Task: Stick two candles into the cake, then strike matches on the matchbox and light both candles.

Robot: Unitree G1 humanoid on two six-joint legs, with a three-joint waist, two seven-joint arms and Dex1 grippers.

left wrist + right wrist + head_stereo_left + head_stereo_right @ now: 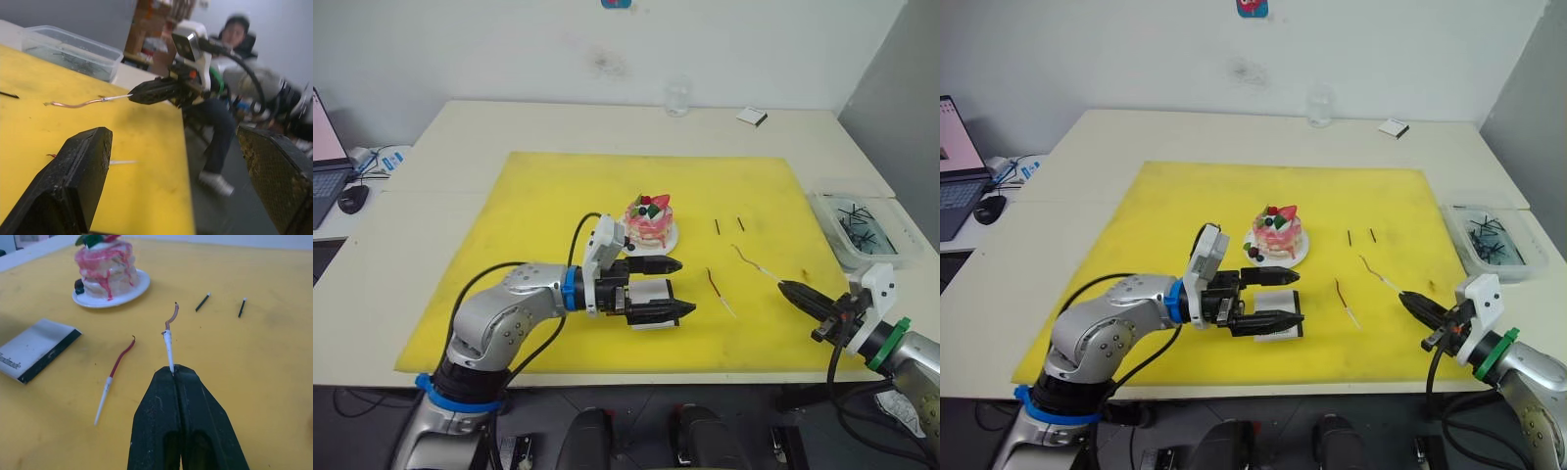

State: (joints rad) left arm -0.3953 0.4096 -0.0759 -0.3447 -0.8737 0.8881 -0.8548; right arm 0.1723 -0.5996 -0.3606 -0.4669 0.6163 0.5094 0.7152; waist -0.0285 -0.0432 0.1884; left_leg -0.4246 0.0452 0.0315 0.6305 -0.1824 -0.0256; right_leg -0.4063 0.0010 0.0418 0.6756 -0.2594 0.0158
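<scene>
We've got loads of open yellow mat (558, 196) around everything, with the cake (650, 221) sitting just past our left gripper (674, 288), whose fingers are spread wide and empty over the "Handmade" matchbox (36, 350), moving along well above it. Our right gripper (172, 374) is pinched closed on the pale tip of the tan-brown candle (169, 330), a little above the mat near its right edge. The red candle (115, 374) lies loose beside it and the two matches (222, 304) lie beyond, so there's a clear lane to the cake.
</scene>
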